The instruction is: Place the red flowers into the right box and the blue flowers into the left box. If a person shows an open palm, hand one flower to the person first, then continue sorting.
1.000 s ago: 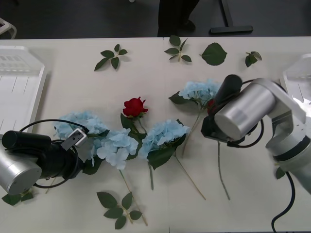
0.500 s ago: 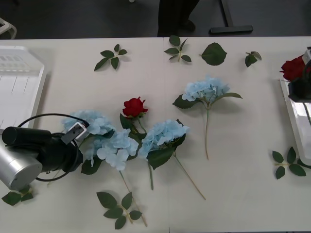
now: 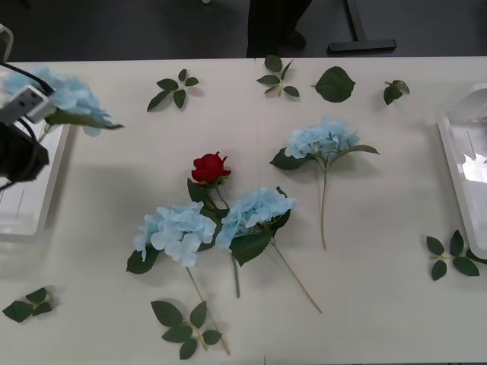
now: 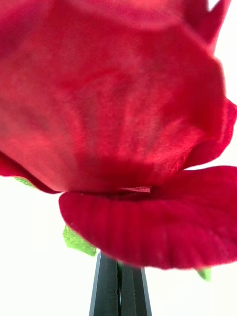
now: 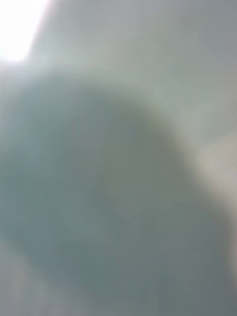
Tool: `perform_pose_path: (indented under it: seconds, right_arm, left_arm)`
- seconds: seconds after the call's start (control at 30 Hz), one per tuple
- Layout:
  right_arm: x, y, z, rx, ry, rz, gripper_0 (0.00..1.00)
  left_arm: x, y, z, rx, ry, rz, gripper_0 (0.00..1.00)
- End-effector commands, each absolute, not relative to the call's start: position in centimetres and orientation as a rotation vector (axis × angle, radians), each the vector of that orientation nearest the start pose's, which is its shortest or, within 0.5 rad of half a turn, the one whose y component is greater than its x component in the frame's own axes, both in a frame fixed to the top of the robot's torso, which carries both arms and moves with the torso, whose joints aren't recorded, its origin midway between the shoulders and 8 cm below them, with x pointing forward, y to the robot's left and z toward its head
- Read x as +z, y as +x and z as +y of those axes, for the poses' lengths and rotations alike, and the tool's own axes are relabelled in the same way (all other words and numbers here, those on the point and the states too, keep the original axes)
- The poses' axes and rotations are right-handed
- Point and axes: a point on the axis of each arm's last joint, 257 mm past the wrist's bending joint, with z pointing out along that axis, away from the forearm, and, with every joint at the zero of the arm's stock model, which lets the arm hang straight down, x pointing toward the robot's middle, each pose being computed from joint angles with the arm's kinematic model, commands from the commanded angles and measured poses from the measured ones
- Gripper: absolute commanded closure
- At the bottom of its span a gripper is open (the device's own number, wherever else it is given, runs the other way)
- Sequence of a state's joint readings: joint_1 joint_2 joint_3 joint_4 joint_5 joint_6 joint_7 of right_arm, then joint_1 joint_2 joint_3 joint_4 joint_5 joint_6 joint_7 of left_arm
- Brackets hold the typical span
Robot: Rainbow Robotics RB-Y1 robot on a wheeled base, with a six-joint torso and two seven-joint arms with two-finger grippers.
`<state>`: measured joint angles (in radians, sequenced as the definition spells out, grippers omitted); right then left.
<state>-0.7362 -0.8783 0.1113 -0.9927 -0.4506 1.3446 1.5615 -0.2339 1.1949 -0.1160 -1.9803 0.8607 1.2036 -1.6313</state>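
In the front view the left arm [image 3: 19, 148] sits at the far left edge over the left box [image 3: 30, 220], with a blue flower [image 3: 65, 95] just beyond it, the bloom hanging over the box's inner rim. Whether the left end effector is closed on that flower cannot be told; its own camera gives a pale blur.

In the right wrist view the right end effector [image 4: 120, 291] has its two black fingers pressed together, nearly touching, gripping a green stem, with a red rose [image 4: 118, 123] bloom directly above them.

On the tabletop [image 3: 380, 304] lie three more blue flowers: one at centre-left [image 3: 176, 232], one touching it on the right [image 3: 255, 213], and one apart, farther right [image 3: 323, 141]. A second red rose [image 3: 211, 167] lies just above the touching pair, its stem running down between them. The right box [image 3: 464, 182] lies at the right edge. Loose leaf sprigs [image 3: 183, 328] are scattered along the far side, near both lower corners and at the front.
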Motion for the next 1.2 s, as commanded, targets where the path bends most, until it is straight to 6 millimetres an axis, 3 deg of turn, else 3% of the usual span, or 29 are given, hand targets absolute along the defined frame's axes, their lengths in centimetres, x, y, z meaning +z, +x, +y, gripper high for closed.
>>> perform_pose_path:
  seconds: [0.03, 0.2, 0.4, 0.5, 0.57, 0.6, 0.67, 0.7, 0.93, 1.03, 1.2]
  right_arm:
    - [-16.9, 56.8, -56.6, -0.659, 0.098, 2.53, 1.0]
    - [-17.9, 57.4, -58.1, -0.735, 0.071, 2.49, 1.0]
    - [-18.7, 57.2, -58.6, -0.771, 0.048, 2.491, 1.0]
    - [-18.7, 57.2, -58.6, -0.771, 0.048, 2.491, 0.86]
    - [-18.7, 57.2, -58.6, -0.771, 0.048, 2.491, 0.62]
    - [-20.4, 56.1, -59.1, -0.788, 0.039, 2.524, 0.51]
    - [-20.8, 55.9, -59.0, -0.795, 0.01, 2.535, 0.42]
    - [-19.5, 56.6, -59.3, -0.817, -0.036, 2.509, 0.36]
    - [-18.2, 57.0, -59.3, -0.713, -0.143, 2.507, 0.19]
    - [-17.7, 56.8, -58.5, -0.601, -0.147, 2.528, 0.12]
    - [-16.2, 55.9, -55.4, -0.45, -0.212, 2.594, 0.06]
  left_arm:
    - [-6.5, 48.7, 46.3, 0.618, 0.619, 2.279, 1.0]
    - [-5.3, 50.0, 52.4, 0.77, 0.561, 2.287, 1.0]
    - [-7.8, 51.8, 56.8, 0.821, 0.52, 2.314, 1.0]
    - [-9.2, 52.3, 58.3, 0.873, 0.511, 2.312, 1.0]
    - [-9.7, 52.4, 59.4, 0.913, 0.506, 2.306, 1.0]
    - [-10.1, 52.4, 59.9, 0.921, 0.5, 2.308, 1.0]
    - [-11.0, 52.3, 60.6, 0.928, 0.489, 2.32, 0.97]
    - [-11.4, 52.2, 61.1, 0.927, 0.478, 2.328, 0.88]
    - [-12.8, 51.9, 61.7, 0.934, 0.461, 2.351, 0.28]
    - [-13.0, 51.9, 61.5, 0.92, 0.458, 2.357, 0.12]
    - [-13.8, 52.0, 60.3, 0.843, 0.451, 2.372, 0.0]
